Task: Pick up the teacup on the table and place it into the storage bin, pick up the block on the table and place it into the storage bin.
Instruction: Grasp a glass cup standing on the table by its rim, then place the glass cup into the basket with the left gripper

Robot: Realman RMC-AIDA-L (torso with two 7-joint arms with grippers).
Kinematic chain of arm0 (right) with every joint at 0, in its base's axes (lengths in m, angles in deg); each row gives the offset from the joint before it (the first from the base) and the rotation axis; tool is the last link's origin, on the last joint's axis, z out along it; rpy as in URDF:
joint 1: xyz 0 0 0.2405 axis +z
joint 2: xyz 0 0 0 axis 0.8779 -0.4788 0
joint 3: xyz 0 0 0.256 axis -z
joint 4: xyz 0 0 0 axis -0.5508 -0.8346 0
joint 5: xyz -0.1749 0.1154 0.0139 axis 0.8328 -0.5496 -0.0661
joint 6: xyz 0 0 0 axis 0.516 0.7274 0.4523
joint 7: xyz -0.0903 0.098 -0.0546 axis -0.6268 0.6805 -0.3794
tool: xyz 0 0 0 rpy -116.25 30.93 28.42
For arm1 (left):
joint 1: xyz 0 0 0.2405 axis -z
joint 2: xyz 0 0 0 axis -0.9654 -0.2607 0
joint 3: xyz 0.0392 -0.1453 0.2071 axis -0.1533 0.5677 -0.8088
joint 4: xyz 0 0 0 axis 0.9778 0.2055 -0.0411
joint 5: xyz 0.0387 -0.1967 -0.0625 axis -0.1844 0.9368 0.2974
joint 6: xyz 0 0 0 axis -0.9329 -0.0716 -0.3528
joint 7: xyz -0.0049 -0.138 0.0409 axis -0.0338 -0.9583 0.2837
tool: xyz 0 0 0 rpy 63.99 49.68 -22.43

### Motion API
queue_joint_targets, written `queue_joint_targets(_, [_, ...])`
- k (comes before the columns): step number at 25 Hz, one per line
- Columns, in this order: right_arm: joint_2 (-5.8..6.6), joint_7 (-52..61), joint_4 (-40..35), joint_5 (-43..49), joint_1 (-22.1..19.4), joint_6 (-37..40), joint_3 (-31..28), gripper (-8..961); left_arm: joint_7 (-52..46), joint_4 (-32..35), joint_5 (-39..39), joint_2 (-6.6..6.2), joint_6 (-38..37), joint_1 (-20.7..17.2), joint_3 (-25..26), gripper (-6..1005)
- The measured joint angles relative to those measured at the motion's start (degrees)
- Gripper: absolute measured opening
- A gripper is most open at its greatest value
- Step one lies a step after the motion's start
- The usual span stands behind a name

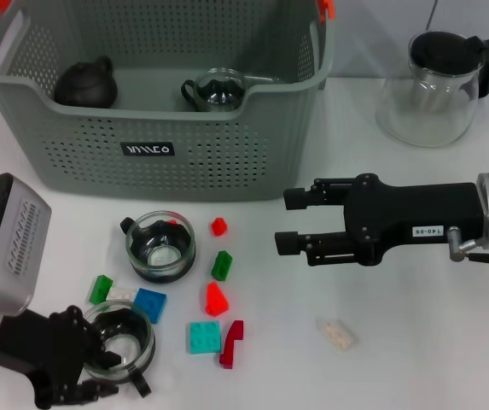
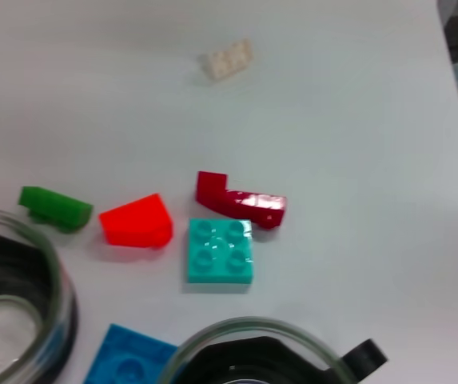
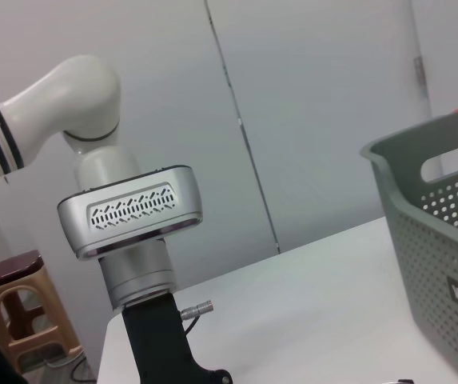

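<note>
The grey-green storage bin (image 1: pixel 154 111) stands at the back and holds a black teapot (image 1: pixel 86 84) and a glass teacup (image 1: pixel 216 91). A glass teacup (image 1: pixel 160 246) stands on the table in front of the bin. My left gripper (image 1: pixel 78 359) is at the near left, against the left side of a second glass teacup (image 1: pixel 125 346), which also shows in the left wrist view (image 2: pixel 260 356). Several blocks lie between: red (image 1: pixel 216 299), green (image 1: pixel 222 265), teal (image 1: pixel 204 336), dark red (image 1: pixel 232 342), blue (image 1: pixel 149 304). My right gripper (image 1: pixel 291 220) is open and empty, to the right of the blocks.
A clear glass pitcher (image 1: pixel 432 85) with a black lid stands at the back right. A cream block (image 1: pixel 336 333) lies apart at the near right. A small red block (image 1: pixel 218 226) and a green block (image 1: pixel 101 289) lie beside the teacup nearer the bin.
</note>
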Motion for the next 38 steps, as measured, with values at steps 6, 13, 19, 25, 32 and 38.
queue_joint_targets(6, [-0.02,0.1,0.0,0.0,-0.3,0.3,-1.2,760,-0.4,-0.1,-0.5,-0.02,2.3,0.1,-0.4,355])
queue_joint_targets(13, [-0.04,0.3,-0.2,0.0,-0.4,0.5,-1.6,761,-1.4,0.4,-1.1,-0.04,1.8,0.6,-0.2,167])
queue_joint_targets(19, [0.03,0.1,-0.3,0.0,-0.4,0.6,-1.7,761,-3.0,1.0,0.0,-0.07,-1.6,1.6,2.2,65])
queue_joint_targets(25, [0.57,-0.2,-0.1,0.1,-0.5,0.6,-2.2,760,-3.5,1.6,4.3,-0.24,-7.4,3.5,11.4,60])
queue_joint_targets(32, [1.77,1.0,-0.1,0.6,-2.1,0.7,-2.3,761,-11.0,-1.2,12.6,-0.81,-15.3,8.4,25.5,61])
queue_joint_targets(38, [3.71,1.3,0.0,0.7,-5.1,2.6,-3.8,761,-20.2,-3.9,30.4,-1.76,-14.7,12.0,27.9,61])
